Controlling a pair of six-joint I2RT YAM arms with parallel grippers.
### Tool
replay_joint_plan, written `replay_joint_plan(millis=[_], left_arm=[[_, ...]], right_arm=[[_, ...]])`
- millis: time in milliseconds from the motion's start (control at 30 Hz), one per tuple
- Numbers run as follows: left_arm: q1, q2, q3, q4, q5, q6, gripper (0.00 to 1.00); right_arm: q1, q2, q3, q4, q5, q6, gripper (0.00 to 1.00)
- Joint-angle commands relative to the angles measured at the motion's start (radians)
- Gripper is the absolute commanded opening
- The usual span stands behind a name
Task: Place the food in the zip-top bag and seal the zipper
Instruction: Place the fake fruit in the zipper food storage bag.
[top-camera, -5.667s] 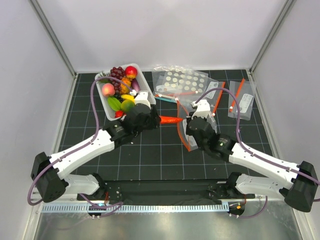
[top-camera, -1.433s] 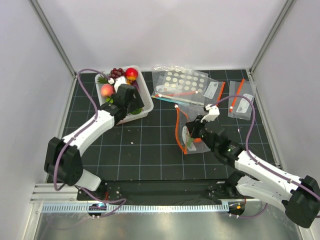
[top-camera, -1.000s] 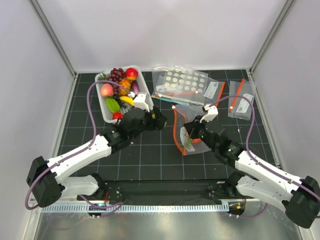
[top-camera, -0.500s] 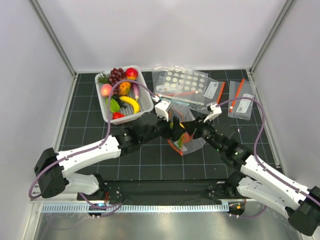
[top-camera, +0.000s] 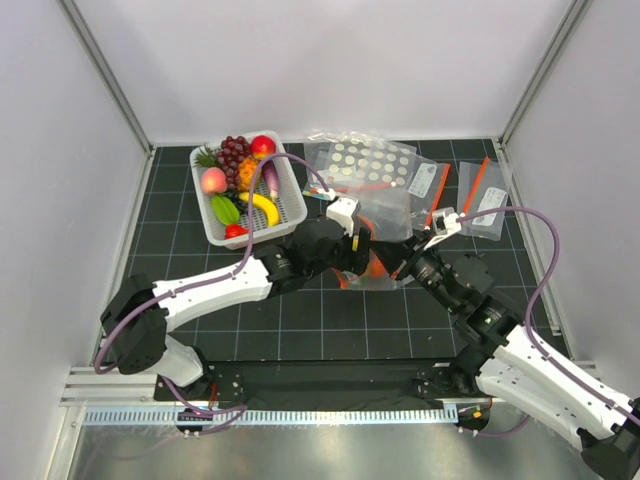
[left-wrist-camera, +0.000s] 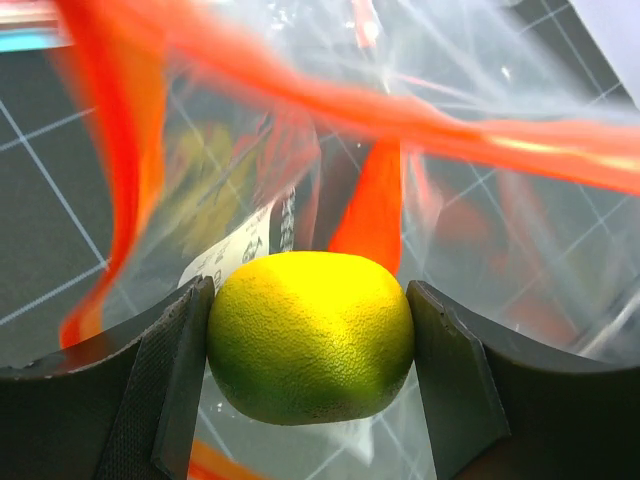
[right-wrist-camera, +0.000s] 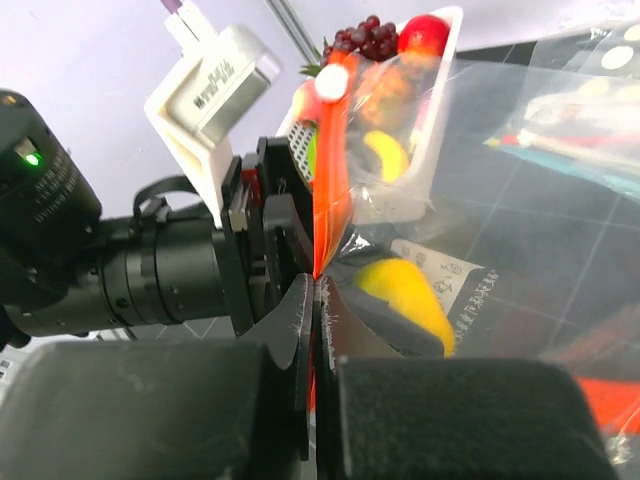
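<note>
Top, left gripper (top-camera: 360, 258): reaches into the bag's mouth. Plastic hides the tips, so its state cannot be told from here.
Top, right gripper (top-camera: 402, 269): at the bag's right edge, with the jaws unclear from above.
Top, bag (top-camera: 382, 276): mid-table and crumpled, between the two grippers, right of the basket.
Top, basket (top-camera: 292, 214): holds a banana (top-camera: 260, 207), peach (top-camera: 213, 180), grapes (top-camera: 235, 152), green piece (top-camera: 226, 211) and red piece (top-camera: 237, 231).
Left wrist, fruit (left-wrist-camera: 310, 335): round and yellow-green, clamped between both pads. It sits below the zipper (left-wrist-camera: 520, 140), just inside the mouth.
Left wrist, bag contents: a carrot (left-wrist-camera: 372, 210) lies deeper in. A printed label (left-wrist-camera: 240, 255) shows beside it, inside or underneath I cannot tell.
Left wrist, release: the fruit probably should go well past the strip. Open the jaws only a little, then back straight out so the pads do not drag the film.
Right wrist, grip: the fingers are pinched tight on the zipper, lifting the mouth.
Right wrist, advice: hold that pinch steady while the fruit drops, because a slack mouth could spill it.
</note>
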Motion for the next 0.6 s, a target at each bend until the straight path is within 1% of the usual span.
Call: replay_joint_plan(millis=[0,100,133,233,300,400,500,567], left_arm=[[0.005,0.005,0.058,0.021,-0.016,0.003,0.43],[0.005,-0.018,0.056,0.018,-0.003,0.006,0.64],[0.005,-0.029,0.053,0.018,-0.009,0.006,0.77],[0.005,-0.093,0.024,0.018,-0.032,0.012,0.89],[0.005,-0.141,0.007,0.017,-0.041,0.017,0.93],[0.005,-0.201,-0.014,0.017,-0.018,0.018,1.00],[0.005,-0.235,-0.025,0.015,-0.026,0.027,1.00],[0.005,-0.264,-0.031,0.000,-0.059,0.026,1.00]], right_arm=[[0.008,0.016,-0.001,0.062,-0.020,0.007,0.01],[0.008,0.017,0.001,0.057,-0.013,0.010,0.01],[0.008,0.016,0.001,0.056,-0.011,0.012,0.01],[0.008,0.016,0.001,0.046,0.006,0.012,0.01],[0.008,0.019,0.004,0.033,0.023,0.010,0.01],[0.008,0.031,0.014,0.013,0.049,0.010,0.01],[0.008,0.049,0.027,-0.013,0.078,0.013,0.01],[0.008,0.060,0.031,-0.029,0.104,0.015,0.01]])
